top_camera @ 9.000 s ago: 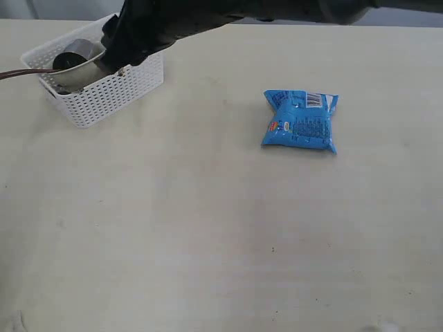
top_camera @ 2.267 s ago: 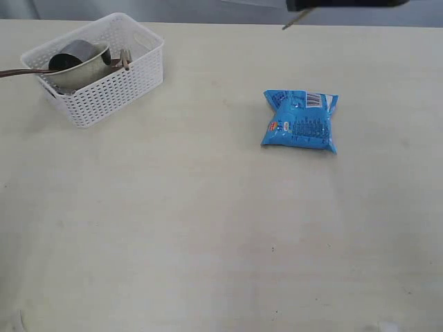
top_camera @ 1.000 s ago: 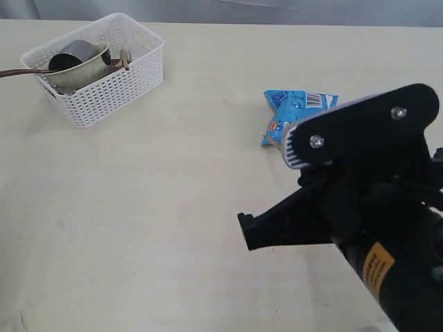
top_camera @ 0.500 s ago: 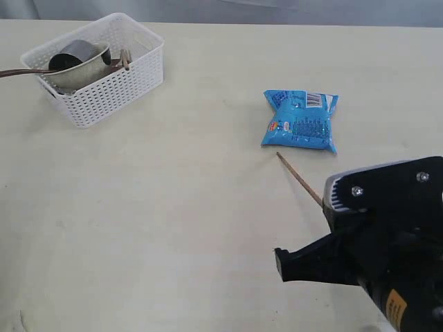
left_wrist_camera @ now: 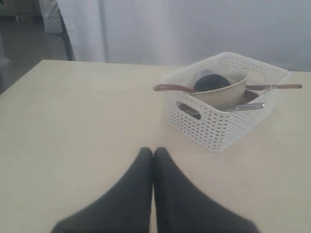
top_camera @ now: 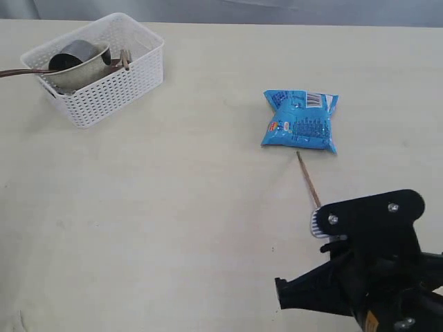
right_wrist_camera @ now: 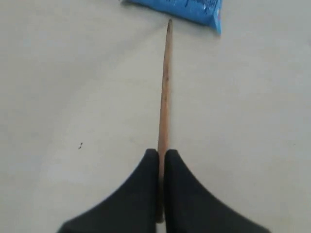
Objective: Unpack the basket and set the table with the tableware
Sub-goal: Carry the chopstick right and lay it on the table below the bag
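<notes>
You have the right arm's black fingers (right_wrist_camera: pixel 141 187) clenched on the near end of a long thin brown wooden chopstick (right_wrist_camera: pixel 165 87). It points away over the pale cream wood-look worktop (top_camera: pixel 173 207), its tip just short of the blue snack bag (top_camera: pixel 300 120). That is where the risk lies: push it further forward as you lower it and the tip will nudge the bag or ride up on its edge, leaving the stick propped or skewed rather than flat. I cannot tell whether the tip touches the worktop. If it hangs above the surface when you let go, a thin stick like this will likely bounce and roll. Held at its very end, its long free length can also swing if the wrist turns.

The left arm's black fingers (left_wrist_camera: pixel 129 194) are pressed together on nothing, facing the small white lattice-sided plastic basket (left_wrist_camera: pixel 218 131). The basket holds the beige-silver bowl (left_wrist_camera: pixel 223 94), the dark grey round cup (left_wrist_camera: pixel 211 81) and the long brown-handled utensil (left_wrist_camera: pixel 172 88), whose handle overhangs the rim and could snag a careless reach
</notes>
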Action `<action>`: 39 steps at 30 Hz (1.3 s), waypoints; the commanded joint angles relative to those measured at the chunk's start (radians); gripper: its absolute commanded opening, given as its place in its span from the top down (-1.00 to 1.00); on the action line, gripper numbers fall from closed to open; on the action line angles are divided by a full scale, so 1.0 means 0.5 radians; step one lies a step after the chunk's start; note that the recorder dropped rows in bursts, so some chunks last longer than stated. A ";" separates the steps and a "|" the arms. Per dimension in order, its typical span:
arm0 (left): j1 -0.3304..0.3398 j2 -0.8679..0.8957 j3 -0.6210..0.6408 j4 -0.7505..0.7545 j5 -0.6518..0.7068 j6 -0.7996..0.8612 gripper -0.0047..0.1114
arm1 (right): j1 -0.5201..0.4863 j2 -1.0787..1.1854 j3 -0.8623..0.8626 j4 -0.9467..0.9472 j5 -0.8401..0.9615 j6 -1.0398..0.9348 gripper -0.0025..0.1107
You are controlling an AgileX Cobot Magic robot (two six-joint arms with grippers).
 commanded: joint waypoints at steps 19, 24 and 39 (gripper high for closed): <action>0.004 -0.006 0.013 0.000 -0.005 -0.001 0.92 | -0.567 0.060 -0.082 -0.665 -1.125 0.015 0.96; 0.004 -0.006 0.013 0.000 -0.005 -0.001 0.92 | -0.975 0.060 -0.124 -1.005 -1.829 0.015 0.96; 0.004 -0.006 0.013 0.000 -0.005 -0.001 0.92 | -1.121 0.451 -0.428 -1.093 -2.317 -0.221 0.96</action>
